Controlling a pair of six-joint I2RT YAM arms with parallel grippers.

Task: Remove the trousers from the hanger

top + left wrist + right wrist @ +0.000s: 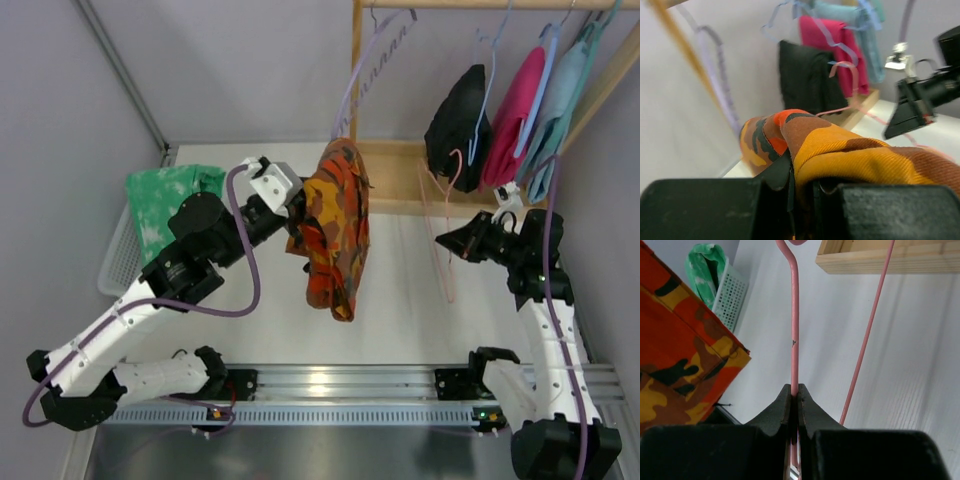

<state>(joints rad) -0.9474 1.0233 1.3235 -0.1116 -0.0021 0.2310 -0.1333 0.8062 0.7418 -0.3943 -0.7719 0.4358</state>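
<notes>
left end effector [292,205] pinches the trousers [335,235], hanging lengthwise downward; right end effector [795,392] clamps the pink hanger [794,315].

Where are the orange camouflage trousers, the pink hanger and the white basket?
orange camouflage trousers [335,225], top external view, middle of the hanging cloth.
pink hanger [795,315], right wrist view, midway along its straight wire.
white basket [731,295], right wrist view, perforated side wall.
</notes>
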